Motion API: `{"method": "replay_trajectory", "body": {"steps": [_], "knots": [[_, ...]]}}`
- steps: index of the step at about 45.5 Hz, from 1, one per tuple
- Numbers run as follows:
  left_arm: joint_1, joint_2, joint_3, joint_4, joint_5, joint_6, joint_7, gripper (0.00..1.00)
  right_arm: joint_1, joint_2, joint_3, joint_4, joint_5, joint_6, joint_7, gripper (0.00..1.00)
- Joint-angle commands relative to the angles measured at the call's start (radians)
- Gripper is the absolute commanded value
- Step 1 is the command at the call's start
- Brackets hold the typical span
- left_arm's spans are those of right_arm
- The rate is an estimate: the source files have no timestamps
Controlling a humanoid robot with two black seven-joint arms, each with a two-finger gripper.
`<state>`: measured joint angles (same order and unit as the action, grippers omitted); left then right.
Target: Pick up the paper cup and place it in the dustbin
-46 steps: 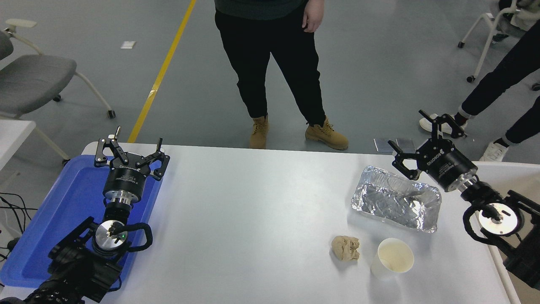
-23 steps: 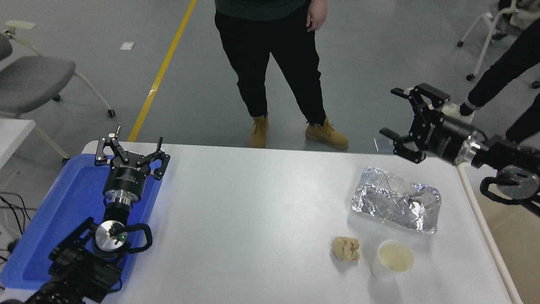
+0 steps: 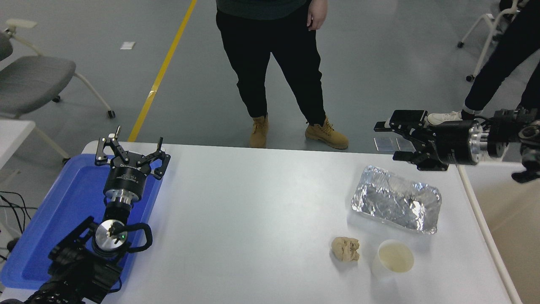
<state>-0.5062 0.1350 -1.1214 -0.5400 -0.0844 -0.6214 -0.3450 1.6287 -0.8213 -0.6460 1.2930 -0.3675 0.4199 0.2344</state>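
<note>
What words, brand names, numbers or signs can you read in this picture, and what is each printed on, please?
None can be read for certain.
Left gripper: white print on its black body, too small and blurred to read.
Right gripper: no legible print.
Paper cup: plain, no print.

Paper cup [image 3: 393,258] upright at table's [image 3: 253,211] near right, paper wad [image 3: 345,248] just left, foil tray [image 3: 396,203] behind

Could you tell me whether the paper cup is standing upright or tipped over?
Upright: the paper cup stands on the table, round rim up.
</note>
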Motion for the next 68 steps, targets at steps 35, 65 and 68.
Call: {"method": "replay_trajectory", "body": {"steps": [35,65,68], "knots": [[0.000,0.001,-0.001,0.000,0.000,0.000,0.000,1.00,0.664,0.188,-0.537,0.452,-0.021,0.137,-0.003,1.00],[0.000,0.001,-0.001,0.000,0.000,0.000,0.000,1.00,0.741,0.392,-0.646,0.452,-0.125,0.158,-0.012,1.00],[0.000,0.001,-0.001,0.000,0.000,0.000,-0.002,1.00,0.743,0.399,-0.647,0.452,-0.120,0.152,-0.033,1.00]]}}
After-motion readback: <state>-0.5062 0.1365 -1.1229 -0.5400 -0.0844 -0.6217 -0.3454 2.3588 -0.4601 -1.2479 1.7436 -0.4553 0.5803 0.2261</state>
